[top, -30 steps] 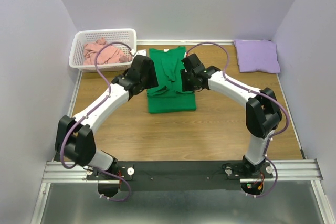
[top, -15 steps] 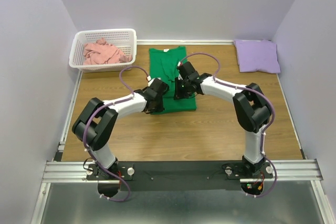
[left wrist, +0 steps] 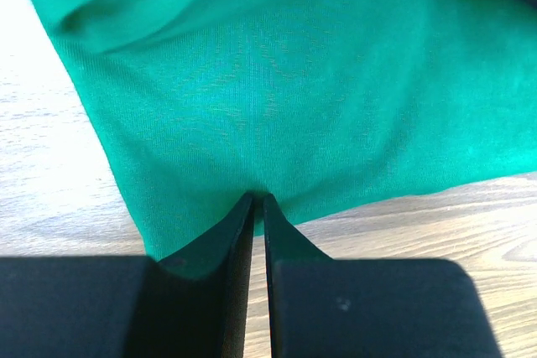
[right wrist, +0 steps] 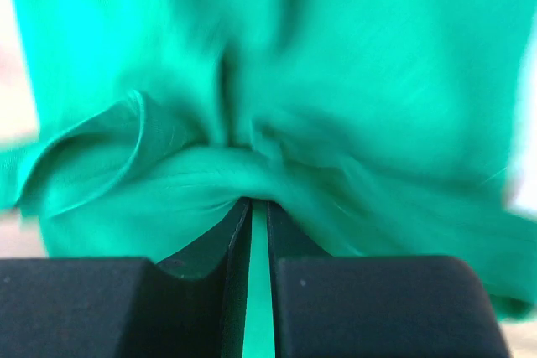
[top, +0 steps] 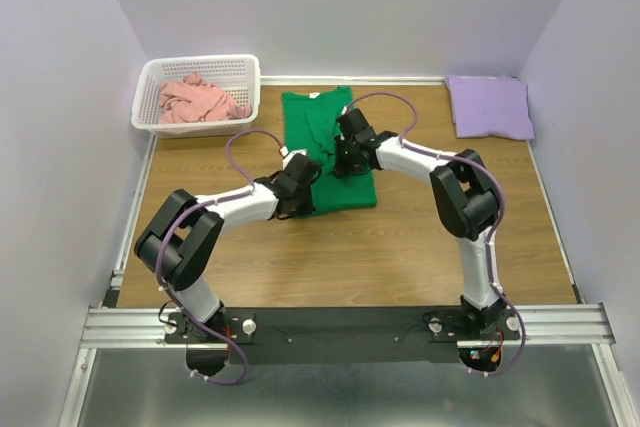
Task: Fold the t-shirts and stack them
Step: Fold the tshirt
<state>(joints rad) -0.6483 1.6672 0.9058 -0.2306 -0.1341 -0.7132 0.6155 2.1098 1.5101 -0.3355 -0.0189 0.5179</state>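
**Top external view.** The green t-shirt (top: 345,192) lies on the table (top: 400,247) at its middle, lengthwise, with the neck at the far end. It is partly folded, with loose folds along its centre. The left gripper (top: 297,187) is down at the shirt's near-left part. The right gripper (top: 342,159) is down on the folds at the shirt's centre. The state of either pair of jaws cannot be read from this view. The lavender t-shirt (top: 490,107) lies folded flat at the far right corner of the table, well apart from both arms. The salmon pink t-shirt (top: 200,99) lies crumpled inside the white basket (top: 150,77) at the far left corner.

**Left wrist view.** The left gripper (left wrist: 258,207) has its jaws drawn together with only a thin slit between them. The tips meet the hem of the green t-shirt (left wrist: 277,81) and pinch the cloth edge. The cloth beyond the tips is fairly smooth, with a raised fold at upper left. Bare table (left wrist: 436,224) shows beside the hem on both sides.

**Right wrist view.** The picture is blurred. The right gripper (right wrist: 258,207) has its jaws close together, and green cloth shows in the narrow gap between them. They are clamped on a bunched ridge of the green t-shirt (right wrist: 336,56), which is gathered into creases at the tips and fills nearly the whole view.
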